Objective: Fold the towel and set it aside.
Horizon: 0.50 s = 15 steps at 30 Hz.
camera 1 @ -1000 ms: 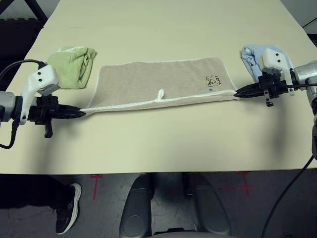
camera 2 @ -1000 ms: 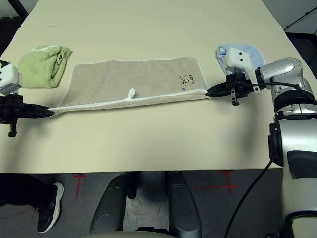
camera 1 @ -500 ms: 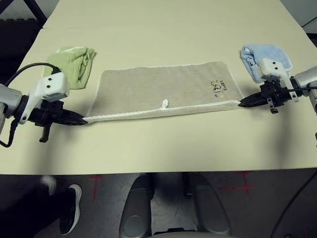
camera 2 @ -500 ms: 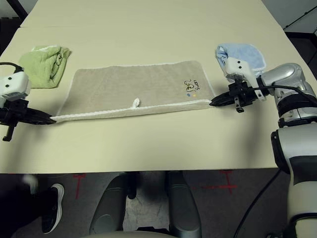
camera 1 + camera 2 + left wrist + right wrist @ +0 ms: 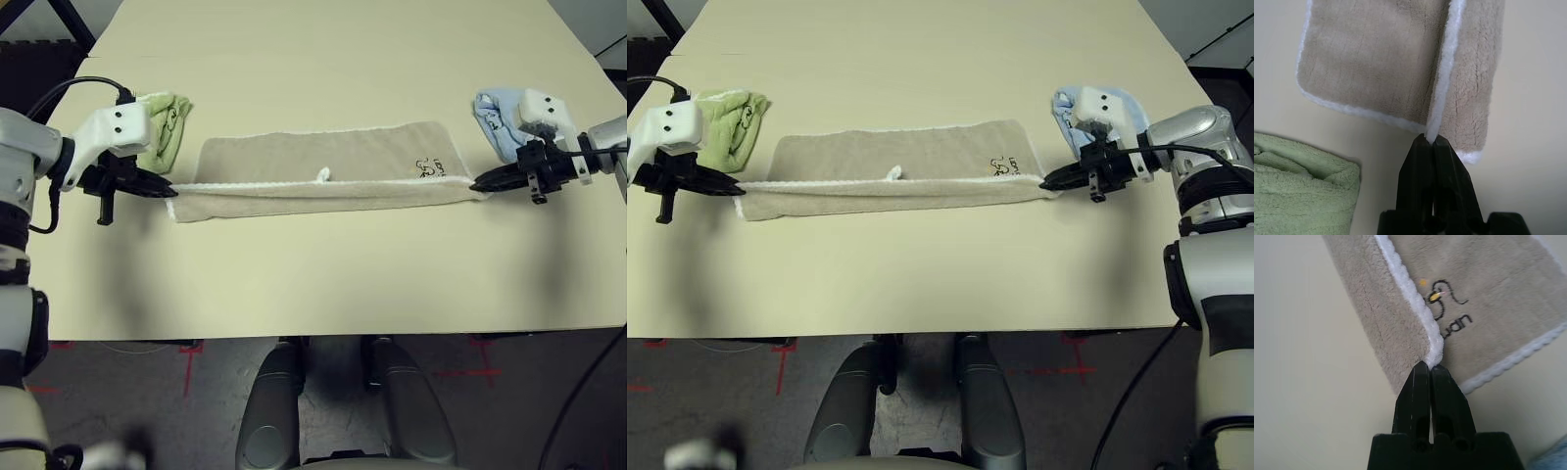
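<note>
The beige towel with white edging lies stretched across the middle of the table, its near long edge lifted and carried over the rest so the cloth is partly folded lengthwise. My left gripper is shut on the towel's near left corner. My right gripper is shut on the near right corner, beside the small embroidered figure. A small white loop sits on the raised edge near the middle.
A bunched light green towel lies just beyond my left gripper. A light blue towel lies just beyond my right gripper. Bare tabletop runs from the towel to the near edge, and more lies beyond the towel.
The left gripper has carried its end of the towel's near edge away from me, over the cloth. The flat towel now shows a lengthwise fold, and the left gripper has drawn close to the green towel.
</note>
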Each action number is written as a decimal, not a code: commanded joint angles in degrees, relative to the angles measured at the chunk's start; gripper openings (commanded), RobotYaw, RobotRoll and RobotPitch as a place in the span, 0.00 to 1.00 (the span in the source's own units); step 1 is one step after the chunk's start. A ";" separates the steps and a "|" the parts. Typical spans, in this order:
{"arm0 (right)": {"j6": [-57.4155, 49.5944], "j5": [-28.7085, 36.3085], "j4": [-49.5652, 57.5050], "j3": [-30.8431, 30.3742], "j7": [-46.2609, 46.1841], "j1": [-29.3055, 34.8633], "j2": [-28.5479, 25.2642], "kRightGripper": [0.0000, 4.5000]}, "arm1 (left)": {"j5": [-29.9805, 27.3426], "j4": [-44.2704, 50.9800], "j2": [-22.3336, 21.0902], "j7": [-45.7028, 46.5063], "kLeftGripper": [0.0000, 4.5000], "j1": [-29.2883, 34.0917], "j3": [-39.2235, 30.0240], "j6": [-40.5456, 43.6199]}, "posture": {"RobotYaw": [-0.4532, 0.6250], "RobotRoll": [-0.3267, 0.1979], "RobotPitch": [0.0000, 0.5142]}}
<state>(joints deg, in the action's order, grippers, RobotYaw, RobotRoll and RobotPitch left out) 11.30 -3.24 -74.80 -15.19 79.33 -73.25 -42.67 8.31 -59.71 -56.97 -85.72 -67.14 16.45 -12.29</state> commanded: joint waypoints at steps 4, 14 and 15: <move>-0.64 -8.04 -1.64 -0.93 -10.75 -1.16 0.48 0.00 | 5.47 -7.06 1.00 9.30 0.01 -3.96 0.10 -5.50 | 0.43 0.62 0.51; -3.16 -14.13 -1.57 -1.23 -17.02 -2.68 2.88 0.00 | 9.66 -10.99 3.84 15.94 0.01 -8.54 1.06 -8.63 | 0.43 0.62 0.50; -3.29 -14.37 -1.55 -1.03 -17.51 -2.82 2.95 0.00 | 10.16 -11.25 3.96 15.93 0.01 -8.79 1.25 -8.83 | 0.43 0.62 0.50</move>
<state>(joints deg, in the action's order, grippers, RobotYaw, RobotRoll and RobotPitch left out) 9.26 -15.81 -74.81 -15.73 63.22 -75.83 -38.43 16.34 -68.98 -52.17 -70.25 -75.51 16.95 -21.11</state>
